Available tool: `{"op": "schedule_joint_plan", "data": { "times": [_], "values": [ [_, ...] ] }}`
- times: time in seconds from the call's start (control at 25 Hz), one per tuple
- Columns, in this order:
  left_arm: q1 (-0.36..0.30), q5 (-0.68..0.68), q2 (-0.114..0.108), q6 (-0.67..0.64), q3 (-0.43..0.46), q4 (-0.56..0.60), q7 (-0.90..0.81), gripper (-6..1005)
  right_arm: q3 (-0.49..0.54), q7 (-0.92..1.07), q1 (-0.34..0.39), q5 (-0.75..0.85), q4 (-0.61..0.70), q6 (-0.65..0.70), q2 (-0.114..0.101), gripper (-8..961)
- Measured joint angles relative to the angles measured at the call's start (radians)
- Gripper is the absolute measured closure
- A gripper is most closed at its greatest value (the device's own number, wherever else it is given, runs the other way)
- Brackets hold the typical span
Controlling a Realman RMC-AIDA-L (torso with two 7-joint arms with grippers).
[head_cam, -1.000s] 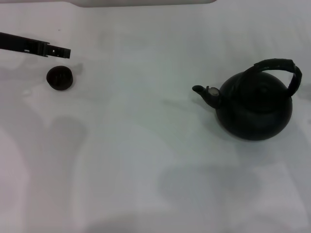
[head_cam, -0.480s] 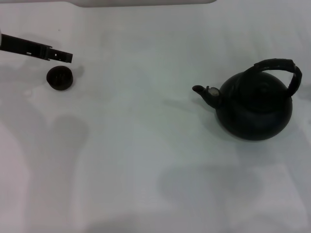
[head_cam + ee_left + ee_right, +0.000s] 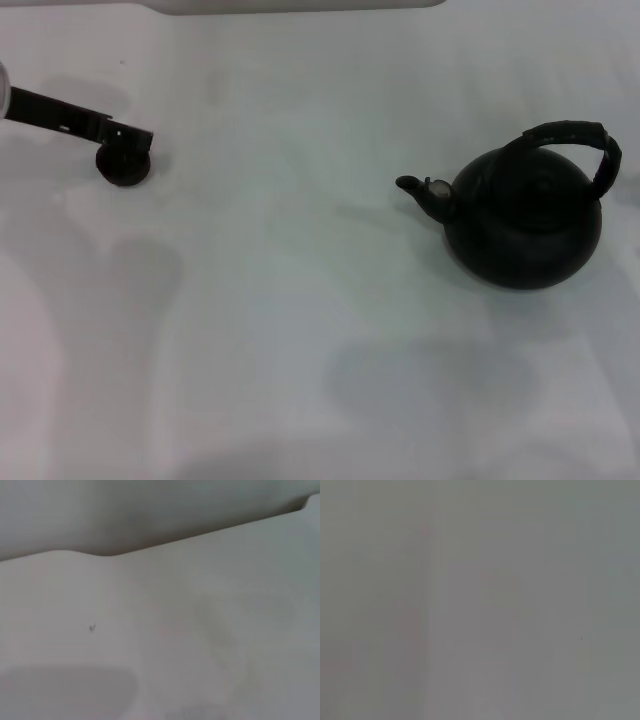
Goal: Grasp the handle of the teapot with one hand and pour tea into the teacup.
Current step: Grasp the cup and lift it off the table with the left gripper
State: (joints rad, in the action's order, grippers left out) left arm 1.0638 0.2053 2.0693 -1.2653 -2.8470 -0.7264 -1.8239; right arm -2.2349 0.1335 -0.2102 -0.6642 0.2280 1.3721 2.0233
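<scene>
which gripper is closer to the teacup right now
Left. The left gripper is right over the teacup, its tip overlapping the cup's rim in the head view. The right gripper is out of sight in every view.

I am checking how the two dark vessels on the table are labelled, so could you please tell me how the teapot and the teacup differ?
The teapot is far larger than the teacup. The teapot has a spout and an arched handle; the teacup shows neither. The teapot stands free toward the robot's right; the teacup sits far to the left, with the left tool reaching over its top edge. Both are round, dark and upright on the white table.
</scene>
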Motion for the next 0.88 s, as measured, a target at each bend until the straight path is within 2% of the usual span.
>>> {"op": "schedule_joint_plan", "data": {
  "times": [0.16,0.88],
  "values": [
    [0.003,0.037,0.003,0.004,0.000,0.016,-0.009,170,0.000,0.000,0.000,0.000,0.002,-0.001,0.000,184],
    [0.009,0.046,-0.001,0.010,0.000,0.018,-0.014,170,0.000,0.000,0.002,0.000,0.004,-0.001,-0.002,185]
  ]
}}
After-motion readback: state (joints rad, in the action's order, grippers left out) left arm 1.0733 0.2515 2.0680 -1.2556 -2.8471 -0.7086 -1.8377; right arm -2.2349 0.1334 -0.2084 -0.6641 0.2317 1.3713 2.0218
